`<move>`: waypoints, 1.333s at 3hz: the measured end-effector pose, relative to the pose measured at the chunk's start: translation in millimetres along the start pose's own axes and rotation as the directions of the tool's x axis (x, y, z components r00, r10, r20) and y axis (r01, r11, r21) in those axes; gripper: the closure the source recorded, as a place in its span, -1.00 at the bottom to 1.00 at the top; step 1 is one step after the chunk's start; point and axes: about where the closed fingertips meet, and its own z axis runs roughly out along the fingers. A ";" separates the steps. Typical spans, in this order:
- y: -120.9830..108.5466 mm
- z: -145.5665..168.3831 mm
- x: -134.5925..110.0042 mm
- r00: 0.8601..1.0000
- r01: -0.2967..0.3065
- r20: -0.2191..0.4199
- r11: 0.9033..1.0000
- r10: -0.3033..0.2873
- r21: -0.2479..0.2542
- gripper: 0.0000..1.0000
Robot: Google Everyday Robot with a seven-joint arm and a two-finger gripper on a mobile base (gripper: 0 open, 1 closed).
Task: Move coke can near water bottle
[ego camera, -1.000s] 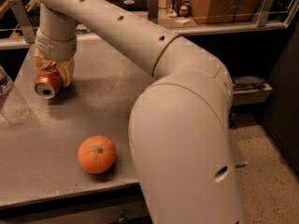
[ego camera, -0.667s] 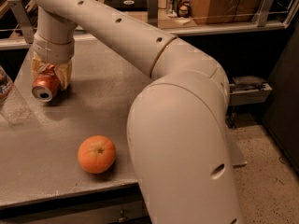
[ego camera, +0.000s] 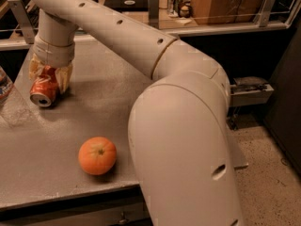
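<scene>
Camera view: tool (ego camera: 48, 80) around coke can (ego camera: 42, 90), orange (ego camera: 97, 155) apart.

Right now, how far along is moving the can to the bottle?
Done: the gripper has opened around the can, which is tilted. In hand: nothing; the can is a short gap from the bottle at the picture's left edge. Left: move the hand away.
</scene>
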 end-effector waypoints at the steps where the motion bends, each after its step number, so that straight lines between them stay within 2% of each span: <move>1: -0.7 -2.5 -0.1 1.000 0.000 -0.001 1.000 0.000 -0.001 -1.00; 2: -1.4 -4.4 -0.2 1.000 0.000 -0.001 1.000 0.000 -0.001 -1.00; 4: 38.3 -55.8 16.1 0.991 -0.082 -0.108 0.996 0.084 0.021 -1.00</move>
